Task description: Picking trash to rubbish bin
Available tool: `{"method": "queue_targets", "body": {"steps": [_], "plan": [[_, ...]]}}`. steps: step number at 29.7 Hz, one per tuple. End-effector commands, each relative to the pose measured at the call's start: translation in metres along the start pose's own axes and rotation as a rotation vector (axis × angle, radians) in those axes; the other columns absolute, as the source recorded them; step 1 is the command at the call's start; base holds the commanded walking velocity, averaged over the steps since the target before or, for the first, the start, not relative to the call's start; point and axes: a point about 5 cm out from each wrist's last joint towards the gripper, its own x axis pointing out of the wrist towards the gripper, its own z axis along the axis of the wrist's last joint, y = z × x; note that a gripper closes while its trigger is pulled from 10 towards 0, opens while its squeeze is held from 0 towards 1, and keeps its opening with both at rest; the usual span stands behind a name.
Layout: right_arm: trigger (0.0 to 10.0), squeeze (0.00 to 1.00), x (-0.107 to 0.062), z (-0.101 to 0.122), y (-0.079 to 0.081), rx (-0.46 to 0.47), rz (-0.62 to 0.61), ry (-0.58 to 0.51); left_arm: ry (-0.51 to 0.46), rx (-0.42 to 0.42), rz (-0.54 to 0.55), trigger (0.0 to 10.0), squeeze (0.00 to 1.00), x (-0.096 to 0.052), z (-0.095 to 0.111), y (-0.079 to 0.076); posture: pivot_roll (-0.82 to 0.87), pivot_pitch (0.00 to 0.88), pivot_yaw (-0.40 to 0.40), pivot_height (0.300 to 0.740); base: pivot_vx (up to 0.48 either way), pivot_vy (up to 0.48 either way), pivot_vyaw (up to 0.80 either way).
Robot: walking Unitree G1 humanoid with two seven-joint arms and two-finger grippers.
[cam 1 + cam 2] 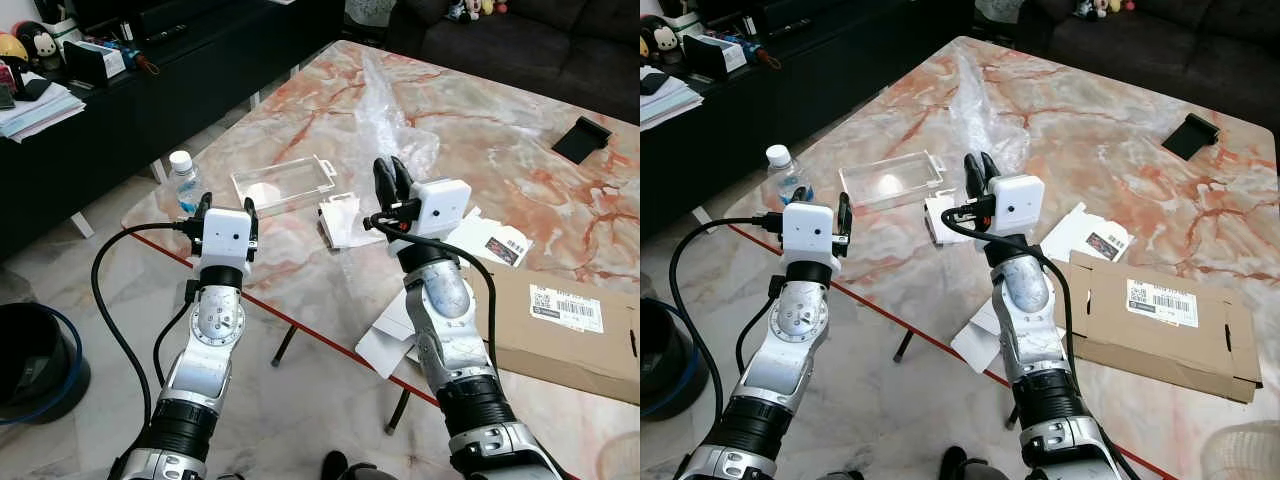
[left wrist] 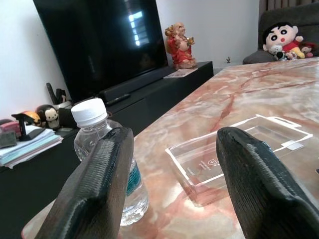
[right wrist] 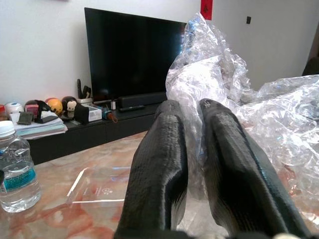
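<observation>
Left claw (image 1: 226,205): fingers apart, empty, near water bottle (image 1: 184,181).
Right claw (image 1: 393,178): fingers together, holding plastic wrap.
Progress: plastic wrap (image 1: 395,125) picked up; clear tray (image 1: 283,184) on worktop (image 1: 520,150); bin (image 1: 35,360) far left.

Home living room, as I see it. Marble-topped table (image 1: 560,200) before me; dark sofa (image 1: 520,40) with soft toys beyond. Television (image 2: 99,45) on a low black cabinet (image 1: 170,100), figurines alongside.
</observation>
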Motion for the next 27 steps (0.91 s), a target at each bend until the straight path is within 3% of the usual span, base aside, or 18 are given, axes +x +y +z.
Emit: {"method": "queue_targets", "body": {"steps": [1,27], "plan": [[10.0,0.00,-0.0031,-0.0041,0.0007,-0.004,0.005,0.011,-0.051,0.003,0.000,10.0,0.00,0.0030,0.0104,-0.0021,0.02,0.161,-0.075,0.740,-0.240,0.000,0.00],[10.0,0.00,-0.0051,-0.0091,0.0021,0.004,0.014,0.037,-0.050,0.002,-0.001,10.0,0.00,0.0038,0.0112,-0.0041,0.02,0.164,-0.083,0.740,-0.288,0.000,0.00]]}}
